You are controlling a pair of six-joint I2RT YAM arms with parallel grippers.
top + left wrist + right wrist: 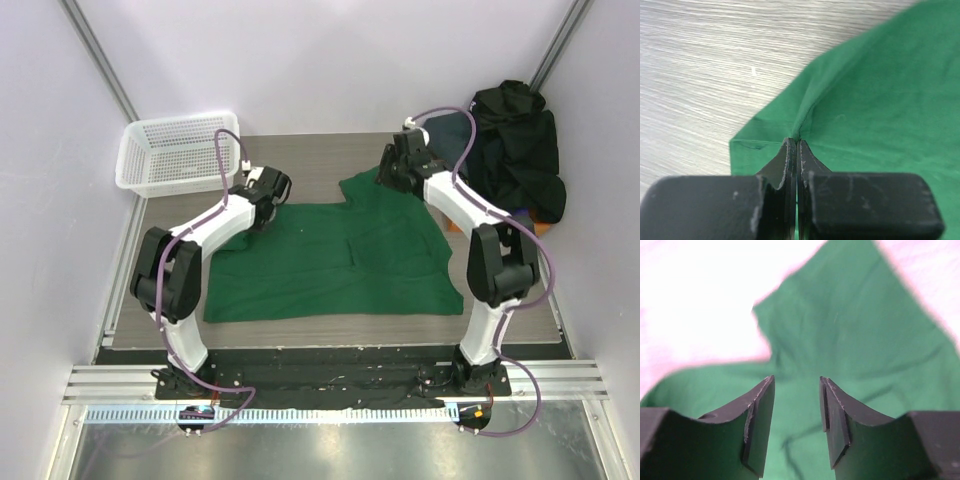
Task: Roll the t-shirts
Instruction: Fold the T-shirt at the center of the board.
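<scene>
green t-shirt (330, 262) spread flat mid-counter (320, 160), one sleeve toward the far edge. left end effector (792, 142) clamped tight on a raised fold at the shirt's hem, toward the left edge. right end effector (797, 385) parted over the sleeve, gripping nothing. dark t-shirts (515, 150) heaped at the far right corner.

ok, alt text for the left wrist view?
The left hand is shut, pinching up a ridge of cloth near the edge of a green t-shirt. The shirt lies flat on a pale wood-grain table, which fills the upper left.
</scene>
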